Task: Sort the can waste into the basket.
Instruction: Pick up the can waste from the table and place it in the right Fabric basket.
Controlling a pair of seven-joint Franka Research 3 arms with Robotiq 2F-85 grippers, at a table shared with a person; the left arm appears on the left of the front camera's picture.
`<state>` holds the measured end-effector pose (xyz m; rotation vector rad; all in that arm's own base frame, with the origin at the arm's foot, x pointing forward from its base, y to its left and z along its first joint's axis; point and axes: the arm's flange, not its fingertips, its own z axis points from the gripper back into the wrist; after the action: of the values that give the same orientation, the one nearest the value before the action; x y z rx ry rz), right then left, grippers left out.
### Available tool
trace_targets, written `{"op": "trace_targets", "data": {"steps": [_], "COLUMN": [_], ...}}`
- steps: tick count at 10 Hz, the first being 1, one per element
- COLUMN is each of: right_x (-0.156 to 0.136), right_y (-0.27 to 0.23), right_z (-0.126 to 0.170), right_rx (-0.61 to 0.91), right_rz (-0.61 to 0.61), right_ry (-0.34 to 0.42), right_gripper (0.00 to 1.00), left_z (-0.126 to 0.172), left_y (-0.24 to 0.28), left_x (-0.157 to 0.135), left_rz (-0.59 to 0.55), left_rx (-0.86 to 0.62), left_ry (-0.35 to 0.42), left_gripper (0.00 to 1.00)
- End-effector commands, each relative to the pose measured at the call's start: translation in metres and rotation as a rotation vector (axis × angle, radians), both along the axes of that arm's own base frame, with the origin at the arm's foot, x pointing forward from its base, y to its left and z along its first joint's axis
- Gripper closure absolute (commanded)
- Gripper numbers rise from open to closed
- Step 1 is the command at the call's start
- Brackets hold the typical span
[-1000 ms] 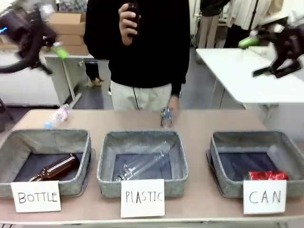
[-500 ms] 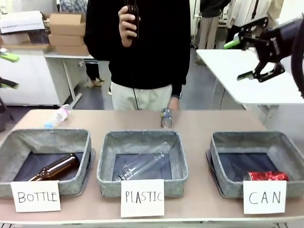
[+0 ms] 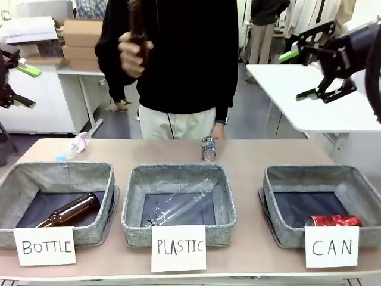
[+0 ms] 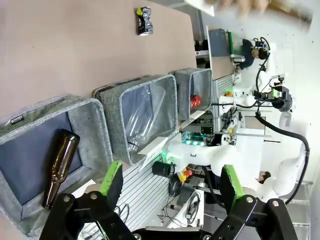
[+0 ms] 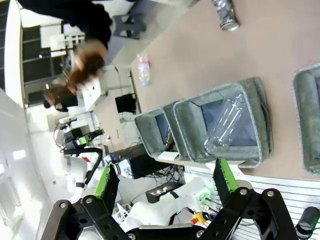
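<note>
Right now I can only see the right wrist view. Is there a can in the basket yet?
Observer: Yes. A red can lies in the basket, close to its front wall.
Operator: Which basket is that? I can't read any cards.
Observer: The one on the robot's right. Its card says CAN.
Operator: Where's my gripper from where you look?
Observer: The right gripper hangs open, raised high on the right, well above the baskets.
</note>
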<state>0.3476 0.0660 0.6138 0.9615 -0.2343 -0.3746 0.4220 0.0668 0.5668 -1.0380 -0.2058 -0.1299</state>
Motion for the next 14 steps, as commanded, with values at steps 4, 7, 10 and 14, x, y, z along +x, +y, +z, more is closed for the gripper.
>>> {"op": "trace_targets", "data": {"steps": [4,7,10,14], "right_x": [0.0,0.087,0.16,0.142], "right_y": [-0.001,0.114,0.199,0.202], "right_z": [0.0,-0.008,-0.112,-0.146], "right_rx": [0.0,-0.567,-0.776,-0.759], "right_rz": [-0.001,0.143,0.248,0.27], "right_ry": [0.001,0.037,0.183,0.146], "right_gripper": [0.0,0.0,0.0,0.0], "left_z": [0.0,0.0,0.0,0.0], "left_y": [0.004,0.004,0.004,0.004], "left_x": [0.0,0.0,0.0,0.0], "left_rz": [0.003,0.003,0.003,0.003], "left_rx": [0.01,0.01,0.01,0.01], "left_ry": [0.009,0.009,0.009,0.009], "left_gripper": [0.0,0.0,0.0,0.0]}}
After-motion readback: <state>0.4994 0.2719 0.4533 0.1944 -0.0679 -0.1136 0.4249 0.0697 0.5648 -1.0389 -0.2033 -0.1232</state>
